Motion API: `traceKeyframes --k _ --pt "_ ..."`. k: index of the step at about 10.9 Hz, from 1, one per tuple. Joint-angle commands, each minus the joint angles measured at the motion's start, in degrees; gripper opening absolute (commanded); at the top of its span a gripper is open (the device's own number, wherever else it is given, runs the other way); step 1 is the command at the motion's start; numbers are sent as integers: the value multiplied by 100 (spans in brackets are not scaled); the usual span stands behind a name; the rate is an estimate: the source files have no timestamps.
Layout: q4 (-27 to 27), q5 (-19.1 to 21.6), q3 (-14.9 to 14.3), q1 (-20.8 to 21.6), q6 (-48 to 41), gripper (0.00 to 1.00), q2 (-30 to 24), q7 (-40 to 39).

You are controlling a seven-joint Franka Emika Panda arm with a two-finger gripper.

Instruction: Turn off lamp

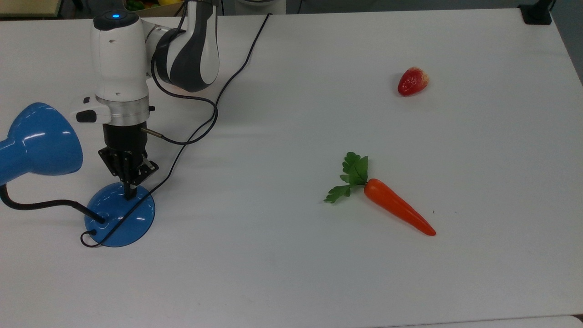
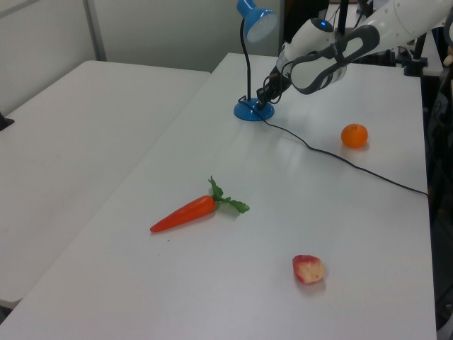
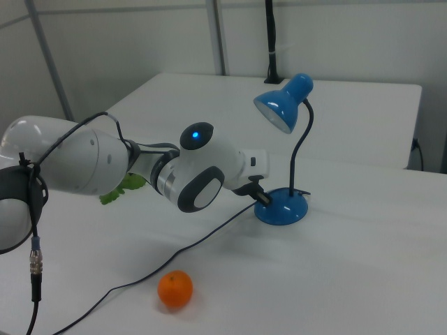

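lamp: blue lamp [image 1: 119, 215] stands near the top view's left edge, domed base flat on the white table [image 1: 319, 273], shade [image 1: 38, 139] up on the bendy neck beside the arm.
light: shade mouth in the left view looks dull, no bright patch on the table around the base. i read it as off.
gripper: gripper [image 1: 129, 195] points down at a slant with its tip on or just above the upper rim of the base, about where a switch would sit. fingers look pinched together, nothing held between them.
cord: thin black cord [image 1: 191, 130] runs from the base past the gripper and off the far table edge, not snagged as far as i can tell.
progress: main step looks done. what's left, by my guess, is lifting clear of the base without nudging it.
bystanders: carrot [image 1: 391, 205], strawberry [image 1: 412, 81] and orange [image 2: 354, 135] lie well apart from the lamp, not in the way.
risk: low; base could slide if the tip drags.
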Motion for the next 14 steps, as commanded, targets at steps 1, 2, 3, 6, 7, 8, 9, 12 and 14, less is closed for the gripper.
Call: traceKeyframes --k 1,2,3,6,7,8,9,12,14 --pt "-369 124 -23 -19 0 0 -305 33" --pt "-509 124 -23 -1 -62 0 -472 33" --pt "-546 124 -23 16 -454 0 -656 25" --pt "-502 98 -23 -27 -2035 0 -1306 -115" --pt "-493 98 -23 -36 -2562 0 -1483 -316" --pt "-484 89 -23 -36 -3037 0 -1641 -518" --pt "-450 37 -32 -36 -3451 0 -1790 -660" --pt "-414 -226 -102 60 -4979 5 -2396 -1258" --pt "-414 -682 -102 174 -5675 39 -2748 -1259"
